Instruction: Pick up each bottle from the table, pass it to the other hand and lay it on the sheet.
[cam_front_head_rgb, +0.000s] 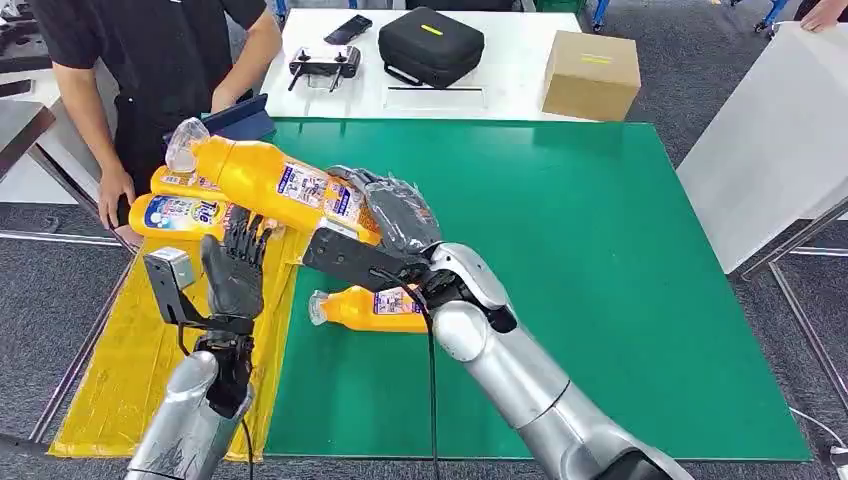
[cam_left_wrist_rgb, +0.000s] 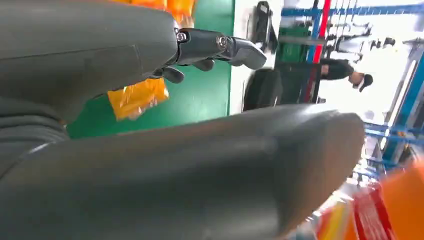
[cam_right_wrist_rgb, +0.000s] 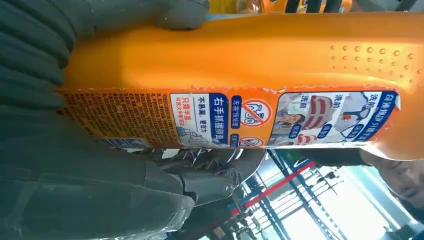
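Note:
My right hand grips an orange bottle by its base and holds it in the air, clear cap pointing to the far left; in the right wrist view the bottle fills the frame with my right hand wrapped around it. My left hand is raised just below the bottle with its fingers apart and nothing in it; its fingers show spread in the left wrist view. Two orange bottles lie on the yellow sheet. Another orange bottle lies on the green mat.
A person stands at the far left corner, one hand on the table edge. On the white table behind are a black case, a cardboard box and a controller. A white board leans at the right.

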